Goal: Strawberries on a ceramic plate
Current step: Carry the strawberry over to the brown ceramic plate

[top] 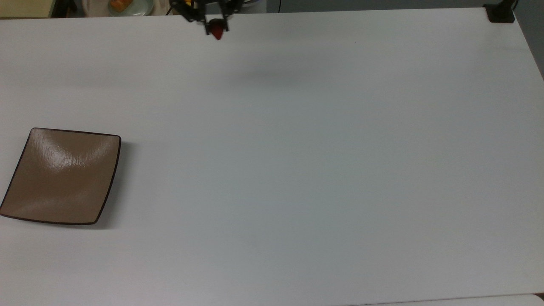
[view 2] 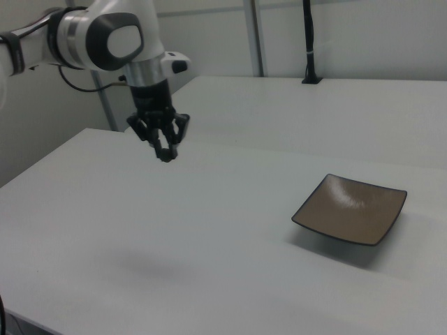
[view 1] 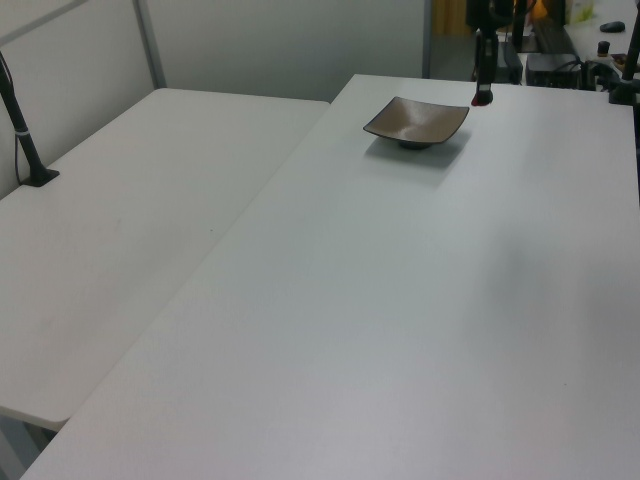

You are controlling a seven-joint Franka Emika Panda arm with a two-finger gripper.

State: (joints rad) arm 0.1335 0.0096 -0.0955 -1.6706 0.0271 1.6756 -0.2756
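A small red strawberry (top: 217,32) hangs at the top edge of the top view, held high above the white table (top: 297,148). My gripper (top: 216,28) is shut on it; the same gripper (view 2: 165,154) hangs from the white arm in the right view, and its black fingers (view 1: 483,75) show at the top of the left view. The tan-brown square ceramic plate (top: 61,175) lies bare at the top view's left edge, far from the gripper. The plate (view 1: 417,122) sits a little to the left of the gripper in the left view. In the right view the plate (view 2: 350,208) is at the right.
A round pale plate with orange food (top: 129,6) and a box of fruit (top: 183,5) sit beyond the table's far edge in the top view. A black post base (top: 500,12) stands at the top view's upper right corner. A second white table (view 1: 130,210) adjoins.
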